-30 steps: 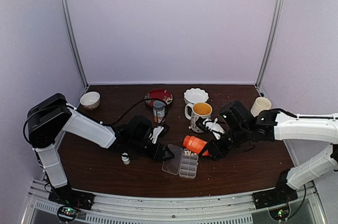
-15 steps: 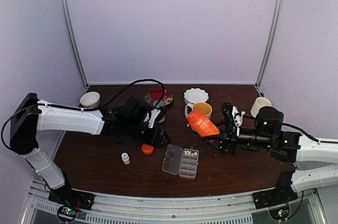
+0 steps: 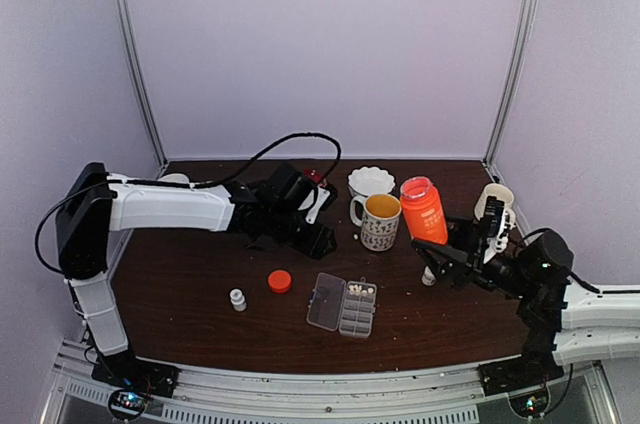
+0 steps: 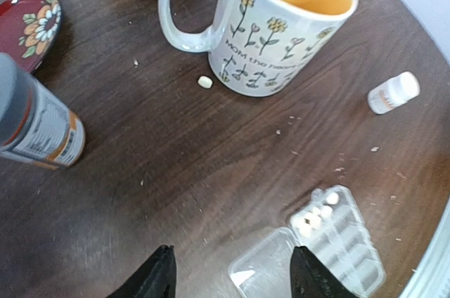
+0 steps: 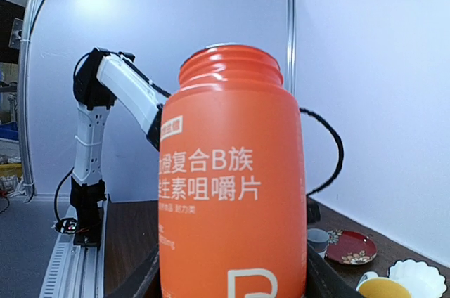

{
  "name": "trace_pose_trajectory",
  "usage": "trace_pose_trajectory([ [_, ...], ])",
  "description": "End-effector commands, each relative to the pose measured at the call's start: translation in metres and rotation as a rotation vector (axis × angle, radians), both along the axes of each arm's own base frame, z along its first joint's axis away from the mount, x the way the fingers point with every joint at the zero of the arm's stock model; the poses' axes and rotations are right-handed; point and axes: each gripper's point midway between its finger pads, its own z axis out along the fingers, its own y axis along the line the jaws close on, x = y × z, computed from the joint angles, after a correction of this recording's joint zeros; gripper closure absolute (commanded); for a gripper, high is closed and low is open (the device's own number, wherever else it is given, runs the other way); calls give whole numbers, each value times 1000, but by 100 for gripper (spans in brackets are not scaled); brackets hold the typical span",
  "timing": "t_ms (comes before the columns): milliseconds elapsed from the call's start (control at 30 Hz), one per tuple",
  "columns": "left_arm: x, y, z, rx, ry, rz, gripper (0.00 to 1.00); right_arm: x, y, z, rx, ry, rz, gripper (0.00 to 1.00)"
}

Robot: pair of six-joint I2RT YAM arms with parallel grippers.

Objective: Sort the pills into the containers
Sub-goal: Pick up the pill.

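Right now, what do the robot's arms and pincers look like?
Both arms are smooth white tubes joined by chunky black joints: the left arm and the right arm. A thin black cable loops up over the left one. The left pincer has two dark, pointed fingers. The right pincer has black fingers too, but only their edges show.

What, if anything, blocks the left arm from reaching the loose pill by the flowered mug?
Probably yes, nothing does: the left end effector hangs open and empty over the table, and the pill lies ahead, close beside the mug.
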Motion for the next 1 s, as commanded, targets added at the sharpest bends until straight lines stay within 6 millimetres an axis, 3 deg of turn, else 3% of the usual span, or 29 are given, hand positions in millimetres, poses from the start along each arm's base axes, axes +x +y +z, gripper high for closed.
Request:
trace_pose_trajectory([
  [0,28,-19,-13,77,-112,-49,46,-10,-19,43,96,-115,-34,100],
  [100,40,-32,-20,106,-157,-89,52,-12,-29,43,92,-126,-68,100],
  [367,68,-45,-39,91,-256,-159,55,-15,-42,39,97,-134,-108,100],
  [567,74,-63,-48,87,-293,-252,64,-16,-50,40,116,-143,-133,100],
  [733,79,-72,-68,72,-259,-279,64,-17,-56,46,132,-162,-152,100],
  [967,91,-77,-81,64,-222,-287,63,-22,-57,54,115,-191,-148,100],
])
